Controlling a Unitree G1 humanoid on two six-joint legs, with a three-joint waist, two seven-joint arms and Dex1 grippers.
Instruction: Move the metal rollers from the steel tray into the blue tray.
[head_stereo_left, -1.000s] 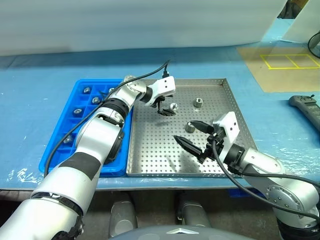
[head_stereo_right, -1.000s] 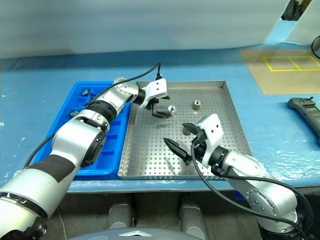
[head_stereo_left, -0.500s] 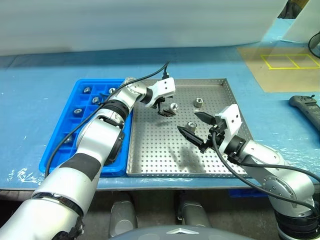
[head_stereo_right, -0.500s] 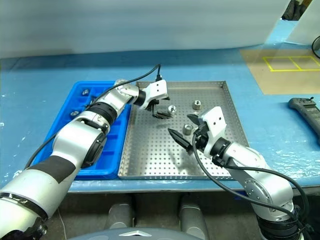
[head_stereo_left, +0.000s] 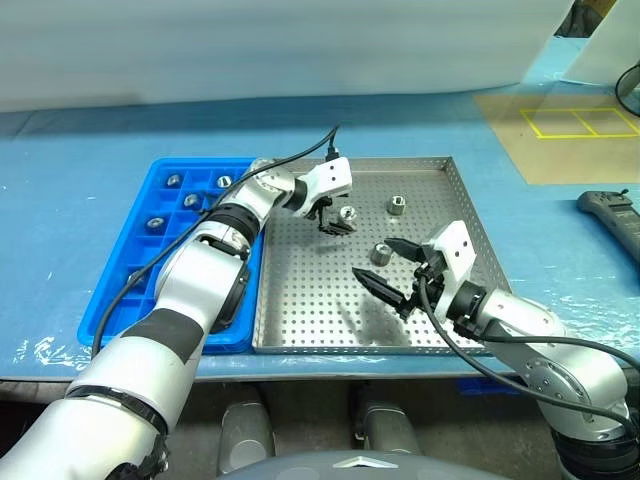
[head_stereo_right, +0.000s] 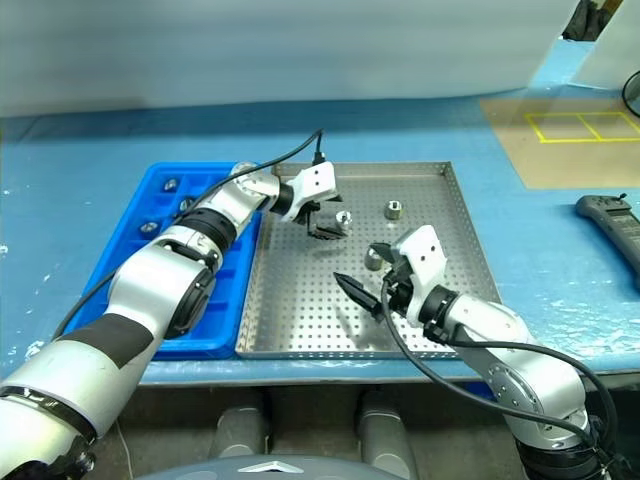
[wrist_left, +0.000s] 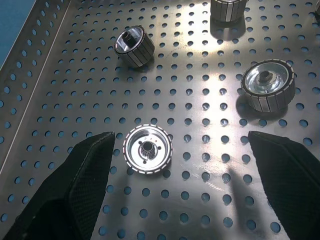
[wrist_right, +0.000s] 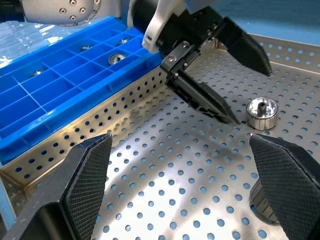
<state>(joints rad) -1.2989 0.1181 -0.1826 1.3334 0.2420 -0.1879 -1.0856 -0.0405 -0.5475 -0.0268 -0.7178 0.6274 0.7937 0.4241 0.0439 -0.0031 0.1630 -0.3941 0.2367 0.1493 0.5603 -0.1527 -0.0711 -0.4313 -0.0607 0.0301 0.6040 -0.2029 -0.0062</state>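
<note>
The steel tray (head_stereo_left: 420, 330), square with a low rim and a floor of tiny holes, lies just beside the blue tray (head_stereo_left: 150, 180), whose small square compartments hold several metal rollers (head_stereo_left: 155, 222). Four more rollers (shiny, ribbed, hollow-centred) rest in the steel tray's far half. Left gripper (head_stereo_left: 334, 223) hovers spread wide over one; right gripper (head_stereo_left: 392, 272) gapes near another.

Head cameras look down and forward over the square perforated steel tray (head_stereo_left: 355, 262) at frame centre. Both wrist cameras sit close, sharing its floor.
</note>
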